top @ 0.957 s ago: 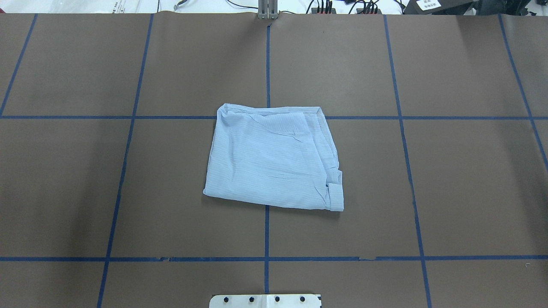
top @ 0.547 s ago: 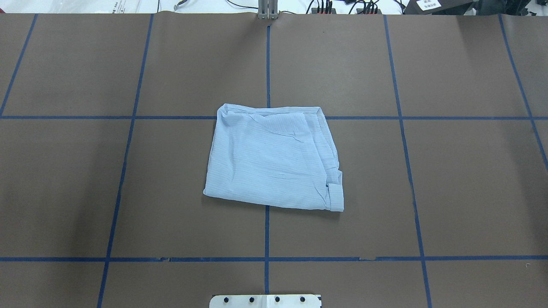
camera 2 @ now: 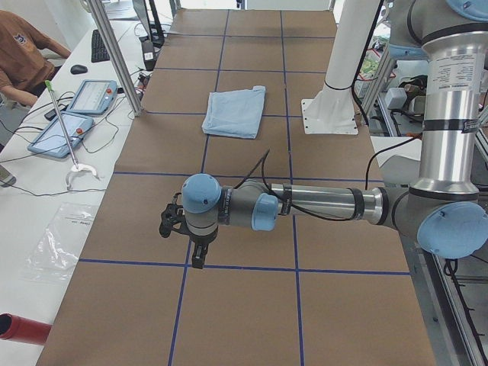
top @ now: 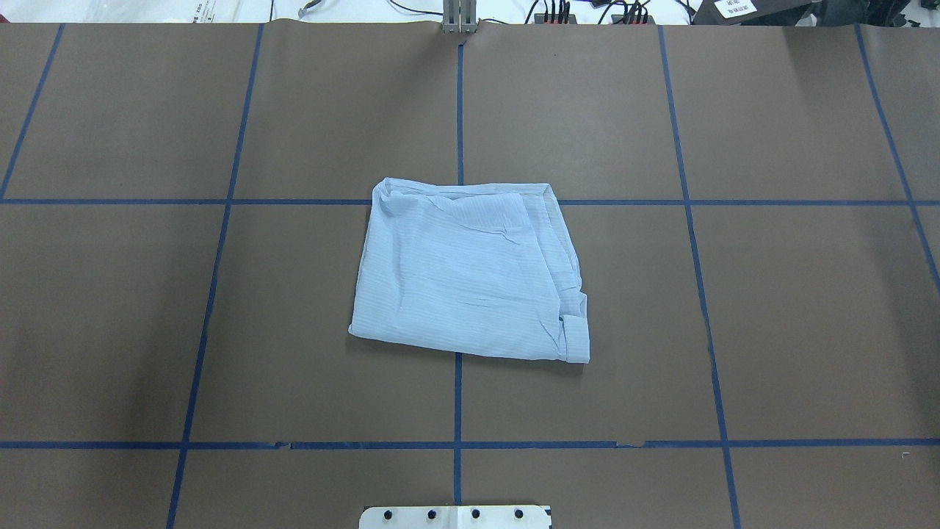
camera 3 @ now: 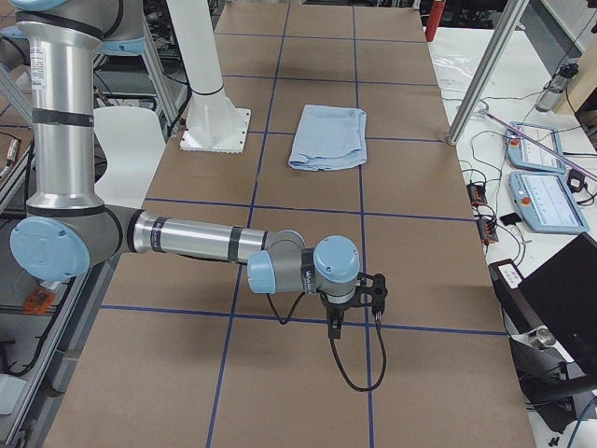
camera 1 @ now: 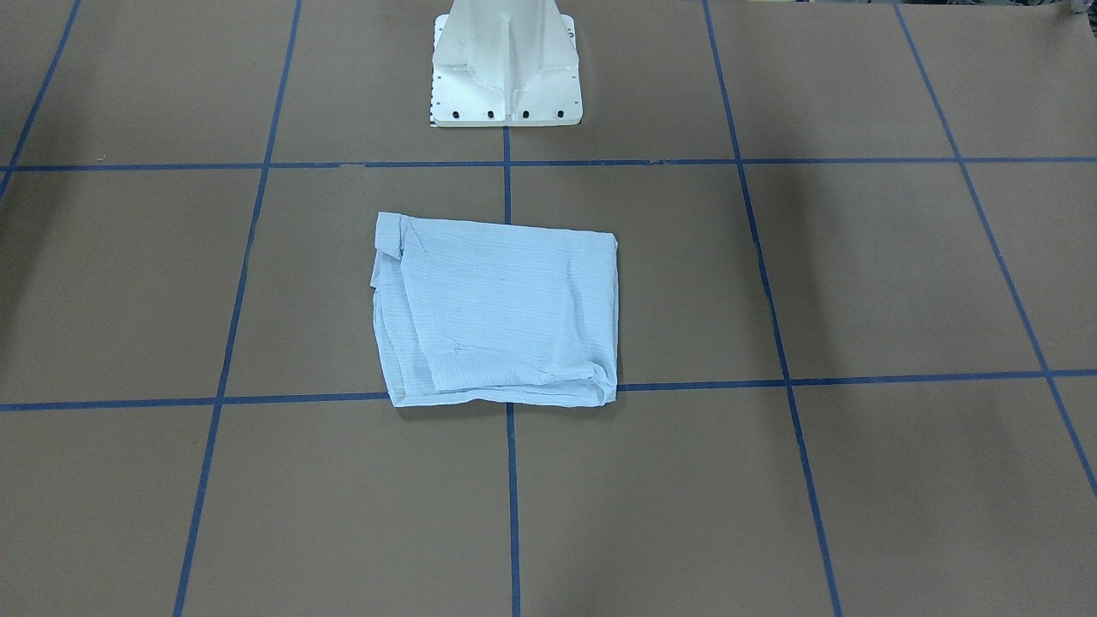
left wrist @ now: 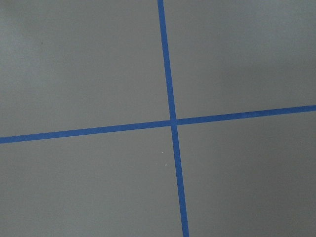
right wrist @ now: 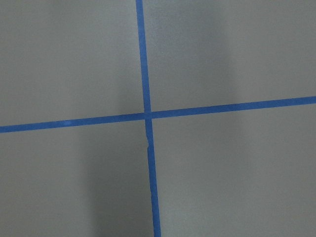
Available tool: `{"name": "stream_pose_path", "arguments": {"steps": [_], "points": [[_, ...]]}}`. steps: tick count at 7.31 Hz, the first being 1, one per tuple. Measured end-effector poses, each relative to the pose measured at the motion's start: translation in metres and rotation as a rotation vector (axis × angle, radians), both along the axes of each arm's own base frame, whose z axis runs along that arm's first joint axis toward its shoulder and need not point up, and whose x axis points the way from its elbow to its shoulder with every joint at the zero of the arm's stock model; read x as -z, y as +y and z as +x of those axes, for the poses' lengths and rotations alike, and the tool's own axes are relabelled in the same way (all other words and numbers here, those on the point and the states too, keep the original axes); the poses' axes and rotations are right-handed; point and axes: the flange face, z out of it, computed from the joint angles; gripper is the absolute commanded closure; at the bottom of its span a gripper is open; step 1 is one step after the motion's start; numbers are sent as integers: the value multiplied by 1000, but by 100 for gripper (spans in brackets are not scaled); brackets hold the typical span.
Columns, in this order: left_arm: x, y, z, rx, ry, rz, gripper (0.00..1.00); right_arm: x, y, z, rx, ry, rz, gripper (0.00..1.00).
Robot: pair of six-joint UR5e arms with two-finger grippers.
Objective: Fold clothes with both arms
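Observation:
The clothes are one light blue striped shirt [top: 466, 275], folded into a rough rectangle at the middle of the brown table; it also shows in the front view [camera 1: 501, 313] and far off in both side views [camera 2: 235, 113] [camera 3: 328, 137]. Neither arm touches it. My left arm [camera 2: 320, 204] stretches low over the table's left end, and its gripper [camera 2: 174, 221] hangs above bare paper. At the table's right end my right arm [camera 3: 196, 238] does the same with its gripper [camera 3: 373, 291]. Both grippers are open. Both wrist views show only tape crossings.
The white pedestal base [camera 1: 506, 60] stands at the robot's edge of the table. Blue tape lines [top: 457, 400] grid the brown paper. A seated person [camera 2: 23, 53] and tablets [camera 2: 61, 133] are beside the table, and a metal post [camera 3: 480, 79] stands at its far edge.

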Motion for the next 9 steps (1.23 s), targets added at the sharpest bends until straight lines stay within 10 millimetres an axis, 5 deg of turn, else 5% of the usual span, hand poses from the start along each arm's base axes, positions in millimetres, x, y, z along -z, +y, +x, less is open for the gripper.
{"name": "stream_pose_path", "arguments": {"steps": [9], "points": [[2,1,0,-1,2,-9,0,-4,1,0,0,2,-8,0]]}}
